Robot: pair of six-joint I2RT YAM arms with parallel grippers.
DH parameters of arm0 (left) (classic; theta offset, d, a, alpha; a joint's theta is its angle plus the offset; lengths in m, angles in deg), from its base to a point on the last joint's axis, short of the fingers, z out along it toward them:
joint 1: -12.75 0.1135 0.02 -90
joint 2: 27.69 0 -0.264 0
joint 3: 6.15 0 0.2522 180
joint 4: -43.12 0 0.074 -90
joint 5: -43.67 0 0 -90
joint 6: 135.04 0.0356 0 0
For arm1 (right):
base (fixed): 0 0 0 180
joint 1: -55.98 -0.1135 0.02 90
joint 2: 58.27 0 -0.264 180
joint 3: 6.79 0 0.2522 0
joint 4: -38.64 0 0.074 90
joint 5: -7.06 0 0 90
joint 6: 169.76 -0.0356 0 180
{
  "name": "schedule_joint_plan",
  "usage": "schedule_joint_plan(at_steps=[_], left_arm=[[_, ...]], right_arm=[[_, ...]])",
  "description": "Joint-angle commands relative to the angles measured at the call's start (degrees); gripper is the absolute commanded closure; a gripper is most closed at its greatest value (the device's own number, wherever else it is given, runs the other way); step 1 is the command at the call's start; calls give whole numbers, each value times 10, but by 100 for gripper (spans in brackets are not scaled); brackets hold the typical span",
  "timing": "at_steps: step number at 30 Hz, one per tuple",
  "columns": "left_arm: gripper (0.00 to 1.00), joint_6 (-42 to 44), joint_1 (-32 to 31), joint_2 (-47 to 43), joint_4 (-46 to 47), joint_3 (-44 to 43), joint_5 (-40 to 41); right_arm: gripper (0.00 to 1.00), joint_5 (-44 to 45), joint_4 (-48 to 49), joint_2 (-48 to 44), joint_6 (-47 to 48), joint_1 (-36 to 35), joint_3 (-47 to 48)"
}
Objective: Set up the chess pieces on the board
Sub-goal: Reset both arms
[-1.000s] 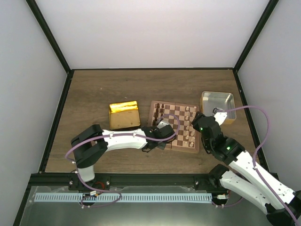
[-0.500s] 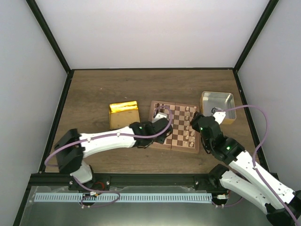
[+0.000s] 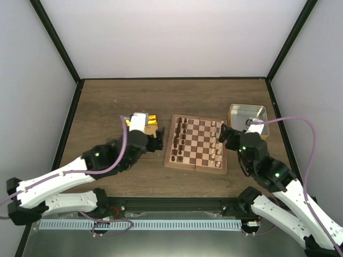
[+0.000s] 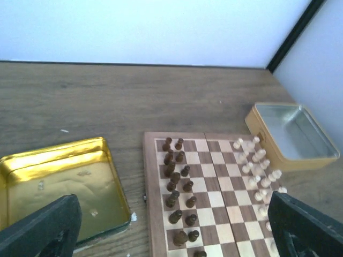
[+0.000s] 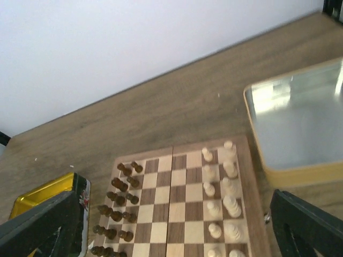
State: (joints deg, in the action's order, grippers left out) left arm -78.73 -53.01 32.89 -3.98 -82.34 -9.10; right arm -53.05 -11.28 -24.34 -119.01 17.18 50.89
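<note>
The board (image 3: 196, 160) lies mid-table. The dark chess pieces (image 3: 180, 138) stand in two files along its left side and the cream ones (image 3: 217, 142) in two files along its right side. My left gripper (image 3: 158, 140) hovers just left of the board, over the gold tin, open and empty. My right gripper (image 3: 225, 135) hovers at the board's right edge, also open and empty. The left wrist view looks down between wide fingers (image 4: 43, 230) on the dark pieces (image 4: 177, 182) and cream pieces (image 4: 257, 166). The right wrist view shows the board (image 5: 179, 206) between its fingers (image 5: 308, 225).
A shiny gold tin (image 4: 53, 187) sits left of the board, mostly hidden under my left wrist in the top view. A silver tin (image 3: 247, 115) stands at the board's far right corner. Black frame posts and white walls border the table.
My left arm has drawn back leftward off the board to above the gold tin, and its jaws have opened. My right gripper has opened wider and backed slightly from the cream files.
</note>
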Motion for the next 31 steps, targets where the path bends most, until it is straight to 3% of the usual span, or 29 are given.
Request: schedule_joint_plan(at_steps=[1, 7, 14, 23, 31], left_arm=[[0, 11, 1, -78, -30, 21, 80], [0, 39, 1, -190, -62, 11, 144], [0, 112, 1, -274, -59, -4, 215], [0, 158, 1, -297, -57, -36, 257], [0, 150, 1, -287, -72, -42, 266]], right_arm=[[0, 31, -53, -23, 59, 1, 73], [0, 70, -116, -61, 66, 1, 116], [0, 120, -125, -137, 55, 1, 125], [0, 156, -152, -163, 25, 0, 124], [0, 149, -140, -167, 26, 1, 115]])
